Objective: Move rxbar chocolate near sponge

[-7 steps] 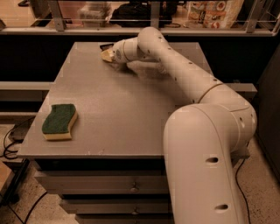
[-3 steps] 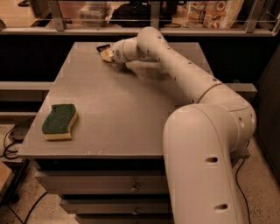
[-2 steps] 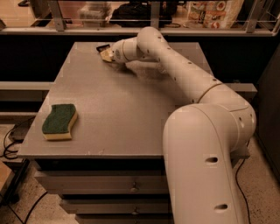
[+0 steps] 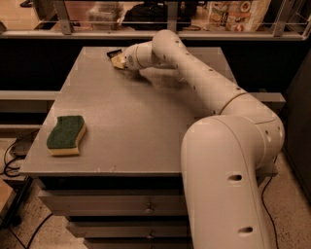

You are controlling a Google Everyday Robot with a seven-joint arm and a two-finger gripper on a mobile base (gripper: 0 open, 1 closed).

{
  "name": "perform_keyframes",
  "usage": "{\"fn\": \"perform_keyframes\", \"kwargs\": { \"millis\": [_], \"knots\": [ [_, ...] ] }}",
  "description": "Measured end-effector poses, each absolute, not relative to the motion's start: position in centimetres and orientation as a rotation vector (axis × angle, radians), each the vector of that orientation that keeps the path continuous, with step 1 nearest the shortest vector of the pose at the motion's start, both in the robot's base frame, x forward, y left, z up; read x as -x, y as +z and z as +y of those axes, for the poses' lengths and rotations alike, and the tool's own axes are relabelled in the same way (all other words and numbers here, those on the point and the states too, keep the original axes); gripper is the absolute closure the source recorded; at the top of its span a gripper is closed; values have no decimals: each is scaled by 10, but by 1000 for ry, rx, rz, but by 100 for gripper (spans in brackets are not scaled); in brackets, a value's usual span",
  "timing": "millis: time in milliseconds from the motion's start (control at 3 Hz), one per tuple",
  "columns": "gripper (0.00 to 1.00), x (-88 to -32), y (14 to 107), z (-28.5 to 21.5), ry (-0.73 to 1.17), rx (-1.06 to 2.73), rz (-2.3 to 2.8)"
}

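The sponge (image 4: 66, 134), dark green on top with a pale yellow base, lies near the front left corner of the grey table (image 4: 141, 121). My gripper (image 4: 118, 59) is reached out to the far back of the table, left of centre, low over the surface. A small dark flat piece (image 4: 113, 51) shows right at the gripper's tip and looks like the rxbar chocolate in its black wrapper. Most of it is hidden by the gripper. Gripper and bar are far from the sponge, across the table's length.
My white arm (image 4: 204, 82) stretches over the right half of the table from its big base (image 4: 228, 180) at the front right. Drawers (image 4: 112, 206) sit under the table. A shelf with packages (image 4: 233, 12) runs behind the table. Cables (image 4: 9, 160) lie on the floor at the left.
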State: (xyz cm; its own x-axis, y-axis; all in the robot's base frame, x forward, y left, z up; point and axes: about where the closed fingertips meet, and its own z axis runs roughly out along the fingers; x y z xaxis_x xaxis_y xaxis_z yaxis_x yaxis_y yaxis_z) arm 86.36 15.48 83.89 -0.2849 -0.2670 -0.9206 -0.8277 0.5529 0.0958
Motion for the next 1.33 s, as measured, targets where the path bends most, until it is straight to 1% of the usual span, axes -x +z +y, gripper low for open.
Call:
{"fn": "perform_keyframes", "kwargs": {
  "millis": [333, 667, 1000, 1333],
  "knots": [
    [87, -864, 839, 155, 728, 901, 1823],
    [100, -864, 839, 155, 728, 901, 1823],
    [100, -864, 839, 155, 728, 901, 1822],
    [77, -863, 839, 155, 728, 901, 1822]
  ]
}}
